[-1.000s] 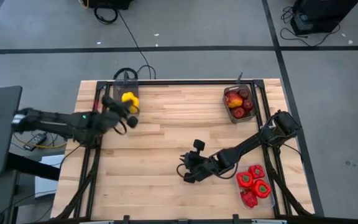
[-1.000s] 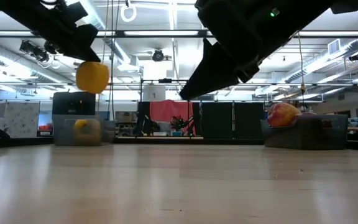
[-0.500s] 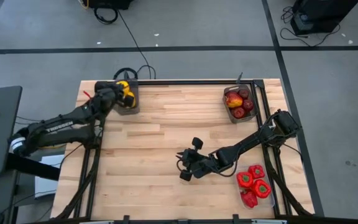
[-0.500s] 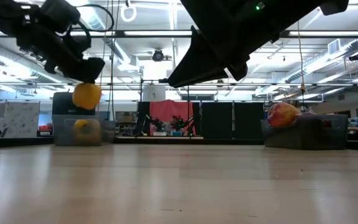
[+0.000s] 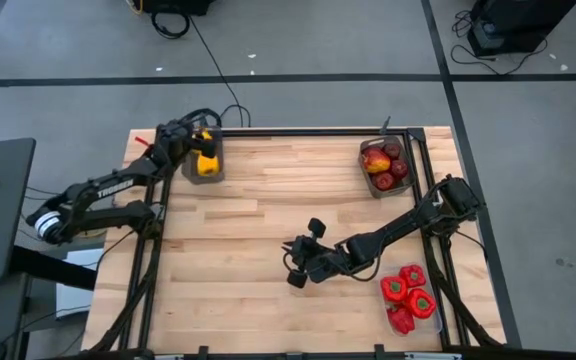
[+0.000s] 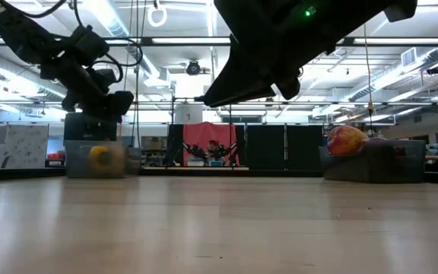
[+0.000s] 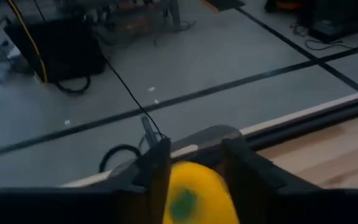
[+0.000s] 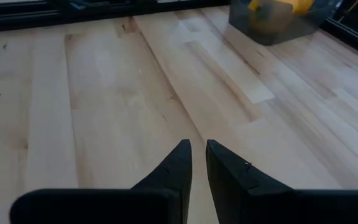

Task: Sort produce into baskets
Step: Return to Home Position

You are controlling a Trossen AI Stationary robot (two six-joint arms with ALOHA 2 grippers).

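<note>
My left gripper (image 5: 194,141) is over the smoky-grey bin (image 5: 204,158) at the table's far left corner, fingers apart. A yellow pepper (image 7: 194,194) shows between and beyond its fingers. In the low view nothing hangs under the gripper (image 6: 101,103), and yellow peppers (image 6: 101,155) lie inside the bin. My right gripper (image 5: 298,272) is slightly open and empty, low over the middle of the table (image 8: 194,149). The apples (image 5: 384,163) fill the far right bin. The red peppers (image 5: 408,297) fill the near right bin.
A black frame rail (image 5: 308,131) runs along the table's far edge and down both sides. Cables (image 5: 213,115) lie behind the grey bin. The apple bin also shows in the low view (image 6: 379,161). Bare wood (image 5: 258,230) lies between the arms.
My left gripper has gone toward the table's far edge and down over the grey bin. The yellow pepper that hung under it has left the fingers and now lies in the bin. My right gripper has edged a little toward the table's left.
</note>
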